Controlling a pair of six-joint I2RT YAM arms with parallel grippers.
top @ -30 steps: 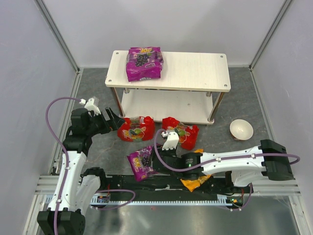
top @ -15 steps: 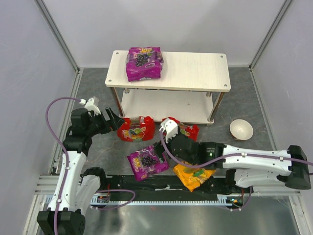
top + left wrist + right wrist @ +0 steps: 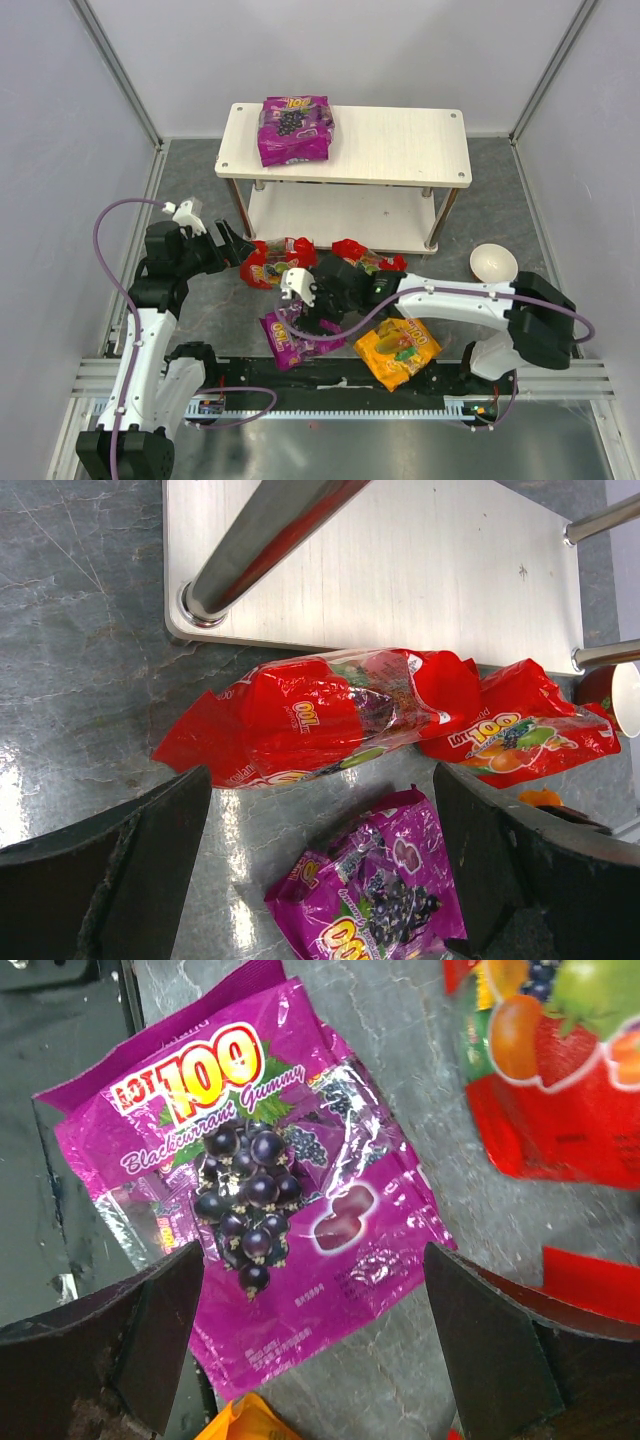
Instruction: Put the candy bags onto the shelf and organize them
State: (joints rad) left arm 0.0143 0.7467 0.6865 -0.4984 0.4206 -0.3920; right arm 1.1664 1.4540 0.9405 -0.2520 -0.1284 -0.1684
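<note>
Nearest the bases, the orange-yellow bag (image 3: 398, 350) lies flat on the grey table (image 3: 190, 300), just right of the near purple bag (image 3: 290, 338). The right gripper (image 3: 315, 308) hovers right over that purple pouch. In the wrist view its fingers (image 3: 150, 1330) are spread wide to either side of the blackcurrant picture (image 3: 245, 1200) and grasp nothing.

A step farther out, two red ones sit on the table along the front of the shelf: the left red bag (image 3: 275, 262) and the right red bag (image 3: 365, 258), their ends meeting in the left wrist view. The left gripper (image 3: 232, 245) is at the left red bag's near end, claw released, with the pouch (image 3: 320, 715) showing between its fingers (image 3: 150, 850) but not pinched.

Then the shelf (image 3: 400, 145) itself: only the far purple bag (image 3: 293, 128) rests on the top board, at its left end. Off to the right of the shelf sits the white bowl (image 3: 492, 263).
</note>
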